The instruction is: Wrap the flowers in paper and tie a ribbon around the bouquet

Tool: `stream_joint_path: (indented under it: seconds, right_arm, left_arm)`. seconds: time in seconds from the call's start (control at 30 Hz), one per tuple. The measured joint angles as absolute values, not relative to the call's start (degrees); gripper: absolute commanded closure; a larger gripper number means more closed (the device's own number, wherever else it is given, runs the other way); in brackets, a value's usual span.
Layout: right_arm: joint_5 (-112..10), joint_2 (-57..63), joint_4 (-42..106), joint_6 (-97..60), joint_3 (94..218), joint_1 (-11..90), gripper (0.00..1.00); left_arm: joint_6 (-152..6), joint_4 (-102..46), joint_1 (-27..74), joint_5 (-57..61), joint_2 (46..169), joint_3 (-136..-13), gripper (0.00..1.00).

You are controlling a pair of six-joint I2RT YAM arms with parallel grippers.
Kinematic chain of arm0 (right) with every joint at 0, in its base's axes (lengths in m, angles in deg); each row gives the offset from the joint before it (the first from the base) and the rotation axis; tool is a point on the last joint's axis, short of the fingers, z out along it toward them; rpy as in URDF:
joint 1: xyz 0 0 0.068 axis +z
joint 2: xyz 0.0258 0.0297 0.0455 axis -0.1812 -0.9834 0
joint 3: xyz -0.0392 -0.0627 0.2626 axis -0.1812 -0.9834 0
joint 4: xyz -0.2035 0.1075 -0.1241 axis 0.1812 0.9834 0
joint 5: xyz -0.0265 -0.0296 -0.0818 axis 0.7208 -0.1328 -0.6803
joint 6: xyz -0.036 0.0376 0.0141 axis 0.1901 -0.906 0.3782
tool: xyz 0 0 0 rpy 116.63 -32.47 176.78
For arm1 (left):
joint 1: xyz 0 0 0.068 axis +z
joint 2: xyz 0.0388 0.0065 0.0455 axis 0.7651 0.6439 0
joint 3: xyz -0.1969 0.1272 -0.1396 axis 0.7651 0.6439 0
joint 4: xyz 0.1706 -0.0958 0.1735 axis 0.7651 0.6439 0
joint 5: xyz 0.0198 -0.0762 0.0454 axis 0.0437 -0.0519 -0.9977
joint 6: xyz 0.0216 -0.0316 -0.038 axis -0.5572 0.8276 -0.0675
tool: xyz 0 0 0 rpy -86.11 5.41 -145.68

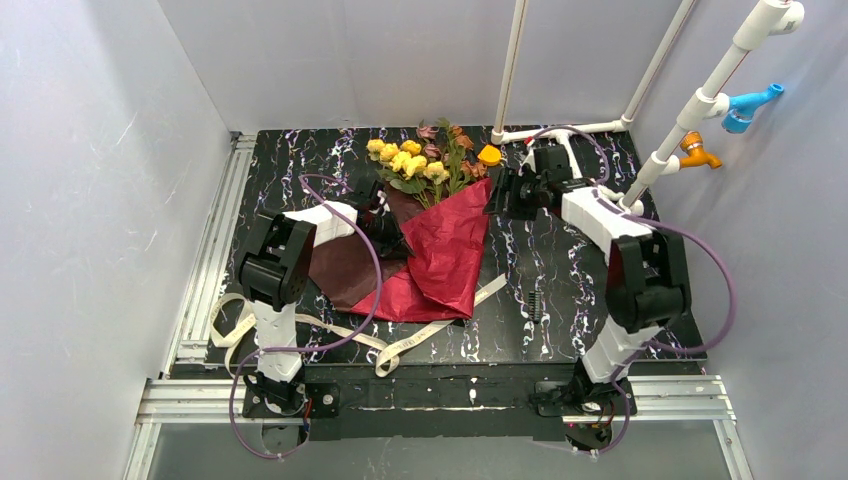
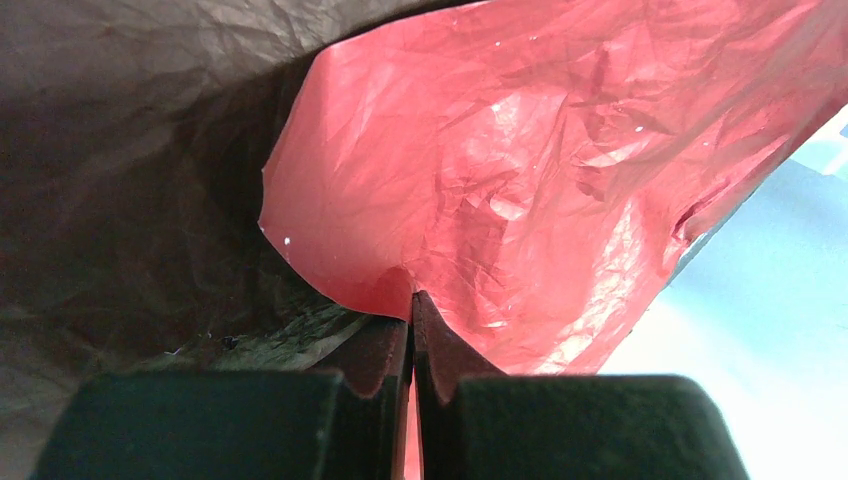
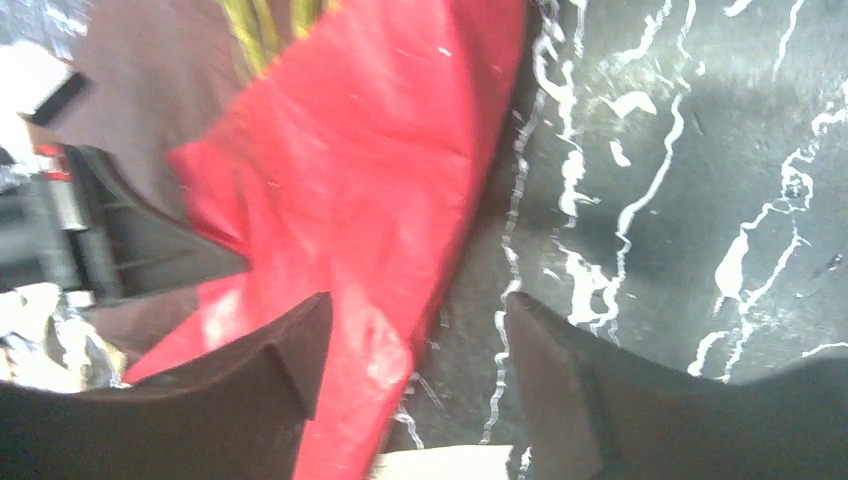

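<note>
Partly hidden: the stems under the paper

From above, the paper lies folded in the middle of the table, red side up at the right and the dull maroon side open at the left. The flowers stick out of its far end, yellow blooms in front and pink-brown ones behind. Their stems go under the sheet and can only partly be seen. The left gripper is mostly visible in the top view. Its own camera shows the two fingers pressed together with a thin red edge of the paper caught between them. The rest of that picture is crumpled paper, dark on the left, and a bright pale area on the right.

The right gripper has its fingers wide apart and holds nothing, at the right edge of the paper near the flowers. This view is blurred, so I cannot tell whether a finger touches the sheet. The ribbon lies on the near part of the table and passes under the paper's near corner, where a part of it is hidden. It loops by the left arm's base. A small dark thing right of the paper is too small to name.

The table is black with white marble veins. Pale walls close three sides, metal rails run along the left and near edges, and white pipes stand at the far right. An orange cap sits just beside the flowers
</note>
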State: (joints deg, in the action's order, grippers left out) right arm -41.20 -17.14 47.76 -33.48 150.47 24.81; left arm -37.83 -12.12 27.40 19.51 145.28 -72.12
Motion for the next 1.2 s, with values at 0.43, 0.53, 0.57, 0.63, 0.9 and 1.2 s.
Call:
stream_joint_path:
  seconds: [0.43, 0.53, 0.57, 0.63, 0.9, 1.2]
  right_arm:
    - [-28.87, -20.50, 30.05, -40.74, 145.56, 25.09, 0.81]
    - [-27.58, -26.56, 28.61, -41.70, 148.97, 24.90, 0.83]
    - [-27.25, -28.41, 28.04, -42.01, 150.34, 24.79, 0.83]
    - [-26.88, -31.63, 26.73, -42.56, 153.03, 24.33, 0.85]
    - [-26.95, -38.99, 25.11, -43.39, 159.28, 20.29, 0.86]
    - [-24.41, -40.61, 21.75, -42.91, 159.15, 18.41, 0.87]
  left_arm:
    - [-38.25, -11.58, 26.81, 18.16, 144.99, -72.38, 1.00]
    - [-38.84, -10.70, 26.48, 17.50, 144.99, -72.86, 1.00]
    - [-39.06, -10.31, 26.28, 17.30, 144.99, -72.99, 1.00]
    - [-39.43, -9.67, 26.04, 17.08, 144.99, -73.28, 1.00]
    - [-40.74, -7.53, 25.67, 16.73, 145.02, -74.02, 1.00]
    - [-41.53, -6.13, 25.58, 16.71, 145.08, -74.44, 1.00]
